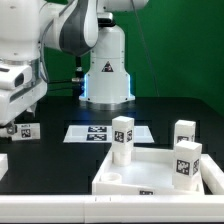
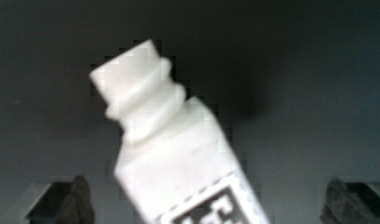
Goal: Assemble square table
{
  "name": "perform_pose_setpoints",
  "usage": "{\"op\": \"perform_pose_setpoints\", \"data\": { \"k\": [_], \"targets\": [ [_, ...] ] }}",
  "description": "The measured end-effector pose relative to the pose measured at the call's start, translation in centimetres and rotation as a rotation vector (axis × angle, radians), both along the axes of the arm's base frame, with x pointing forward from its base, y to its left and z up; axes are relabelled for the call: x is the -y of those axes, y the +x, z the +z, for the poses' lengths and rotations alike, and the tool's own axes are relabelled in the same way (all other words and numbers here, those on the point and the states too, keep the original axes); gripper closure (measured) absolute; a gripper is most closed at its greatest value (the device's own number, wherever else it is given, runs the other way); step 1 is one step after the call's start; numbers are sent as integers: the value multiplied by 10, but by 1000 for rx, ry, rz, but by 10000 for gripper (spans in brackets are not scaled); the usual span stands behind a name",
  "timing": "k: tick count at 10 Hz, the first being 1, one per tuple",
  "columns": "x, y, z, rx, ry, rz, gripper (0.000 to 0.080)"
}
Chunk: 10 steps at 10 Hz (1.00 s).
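In the exterior view the white square tabletop (image 1: 150, 178) lies at the front right. One tagged leg (image 1: 122, 138) stands upright at its far corner and a second leg (image 1: 186, 160) stands on its right side. A third leg (image 1: 184, 130) stands at the tabletop's far right corner. Another leg (image 1: 22, 129) lies on the black table at the exterior view's left, under my gripper (image 1: 12, 112). The wrist view shows this leg (image 2: 169, 140), threaded end away from me, lying slanted between the fingers (image 2: 62, 200). My gripper (image 2: 208, 205) is open, and neither finger touches the leg.
The marker board (image 1: 100, 132) lies flat on the table behind the tabletop. The robot's base (image 1: 108, 72) stands at the back centre. A small white piece (image 1: 3, 165) shows at the exterior view's left edge.
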<state>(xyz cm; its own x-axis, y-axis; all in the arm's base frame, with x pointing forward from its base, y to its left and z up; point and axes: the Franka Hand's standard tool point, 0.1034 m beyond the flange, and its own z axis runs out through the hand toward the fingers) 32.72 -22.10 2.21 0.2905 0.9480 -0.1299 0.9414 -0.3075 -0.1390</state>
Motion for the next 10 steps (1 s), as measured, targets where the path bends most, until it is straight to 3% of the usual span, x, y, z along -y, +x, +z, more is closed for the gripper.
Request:
{"op": "perform_pose_setpoints", "data": {
  "k": [3,7,9,10],
  "targets": [
    [7,-12,-10,-31,0,-19,150],
    [8,-8,-11,-41,3,-20,175],
    [8,-8,-11,-41,3,-21,445],
    [9,-7,-10,-38,2,-21,511]
  ]
}}
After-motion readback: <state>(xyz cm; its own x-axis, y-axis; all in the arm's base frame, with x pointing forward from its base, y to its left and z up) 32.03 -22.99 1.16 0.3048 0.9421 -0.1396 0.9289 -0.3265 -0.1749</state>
